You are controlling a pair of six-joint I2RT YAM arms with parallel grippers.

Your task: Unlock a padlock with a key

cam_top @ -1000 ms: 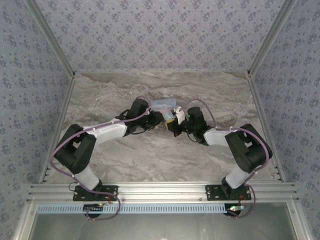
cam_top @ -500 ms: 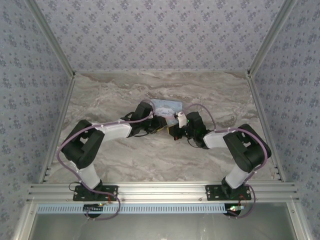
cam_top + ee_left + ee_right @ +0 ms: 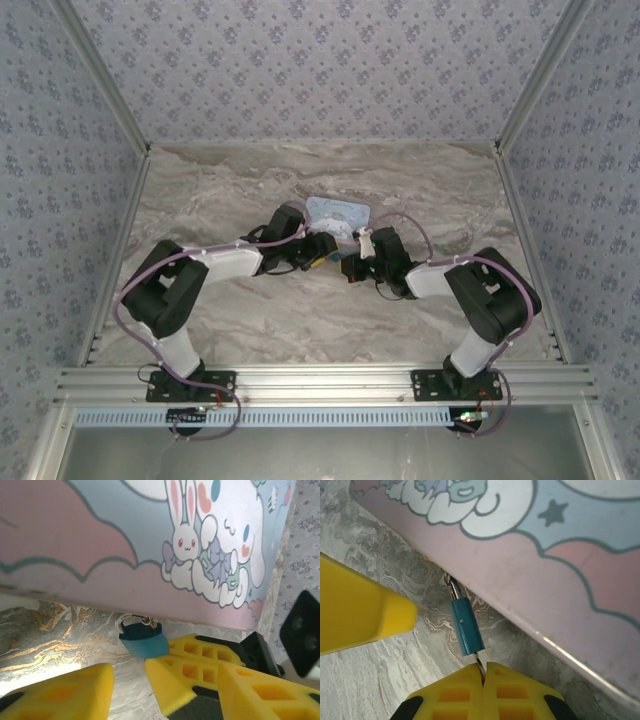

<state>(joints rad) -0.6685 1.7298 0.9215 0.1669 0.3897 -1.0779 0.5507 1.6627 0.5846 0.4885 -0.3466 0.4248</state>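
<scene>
The teal padlock is dangling at the cartoon tin's near edge: light, hard, probably swinging, best pinched by its flat sides. The right tool is clamping the thin key at its bottom end; the left tool is gaping empty beside it.

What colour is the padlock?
The padlock is teal-blue with a silvery shackle; clearest in left wrist view.

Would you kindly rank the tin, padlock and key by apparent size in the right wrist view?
Largest: tin.
Then padlock.
Smallest: key, though the right claw hides most of it.
</scene>
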